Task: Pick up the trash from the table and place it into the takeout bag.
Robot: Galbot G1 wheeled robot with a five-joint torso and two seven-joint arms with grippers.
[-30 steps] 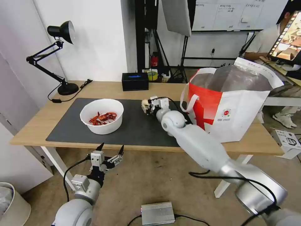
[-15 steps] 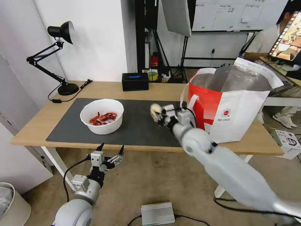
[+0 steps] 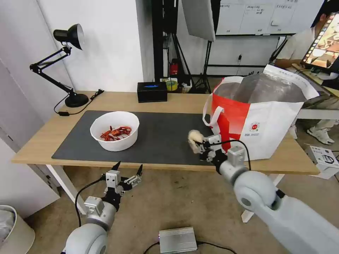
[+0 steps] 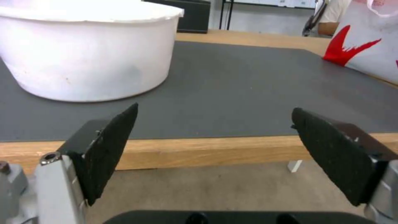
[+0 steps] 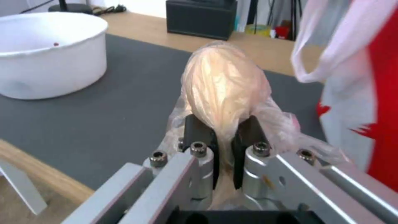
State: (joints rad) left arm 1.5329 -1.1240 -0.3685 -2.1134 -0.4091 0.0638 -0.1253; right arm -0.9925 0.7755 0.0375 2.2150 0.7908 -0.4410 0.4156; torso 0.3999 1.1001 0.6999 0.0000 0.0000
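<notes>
The right end effector (image 3: 200, 145), low and right of the middle in the head view, pinches the crinkly beige plastic-wrapped ball (image 3: 194, 139) tight. It should go up high first (the big red-and-white takeout bag (image 3: 261, 116) has a tall rim), then over the top. The dark grey mat (image 3: 159, 141) on the light wood tabletop (image 3: 183, 100) beside it is open. The left end effector (image 3: 128, 168) waits wide open below the tabletop edge.

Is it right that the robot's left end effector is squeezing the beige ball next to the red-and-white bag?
Not quite: the right end effector is squeezing the beige ball next to the red-and-white bag, as the right wrist view shows. The left end effector hangs open below the table edge.
</notes>
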